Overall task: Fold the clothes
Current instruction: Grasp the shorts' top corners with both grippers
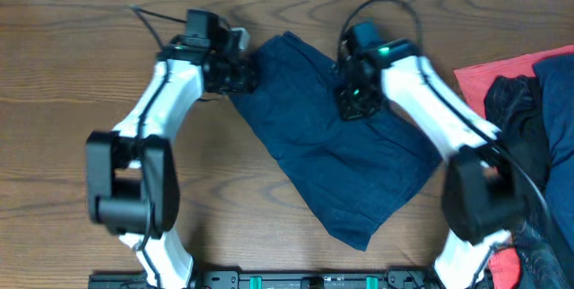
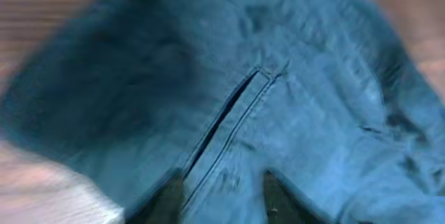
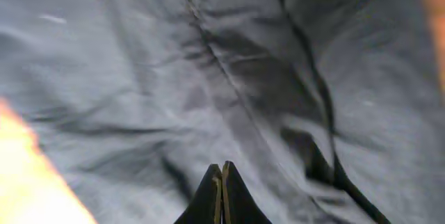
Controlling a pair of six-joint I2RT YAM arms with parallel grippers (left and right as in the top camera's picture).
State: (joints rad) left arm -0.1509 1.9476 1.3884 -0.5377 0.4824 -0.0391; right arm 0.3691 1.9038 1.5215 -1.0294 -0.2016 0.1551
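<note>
At the near edge of the table (image 1: 54, 100), by the arm bases, the low end of the shorts (image 1: 332, 159) lies flat w/ no end effector close to it. The dark blue shorts sit in the middle of the table. Their long way runs on a slant, from near & a bit to the right up to far & a bit to the left.

Farther back, the right end effector (image 1: 352, 105) is held above the cloth, over the far right part. In the right wrist view its fingers (image 3: 208, 200) are pressed together, tip to tip. It's hard to tell if a bit of cloth is caught there.

The left end effector (image 1: 244, 78) is at the far left edge of the shorts. In the left wrist view its fingers (image 2: 167, 203) are spread apart w/ cloth & a seam lying btw them.

So both arms are at the far end, left above the edge, right above the cloth. A fold would prob. mean pulling that far end toward the near end, along the long way.

Off to the right lie a red cloth (image 1: 502, 69) & a shiny black garment (image 1: 520, 109), apart from the shorts.

No words, tags or brand names can be read.
</note>
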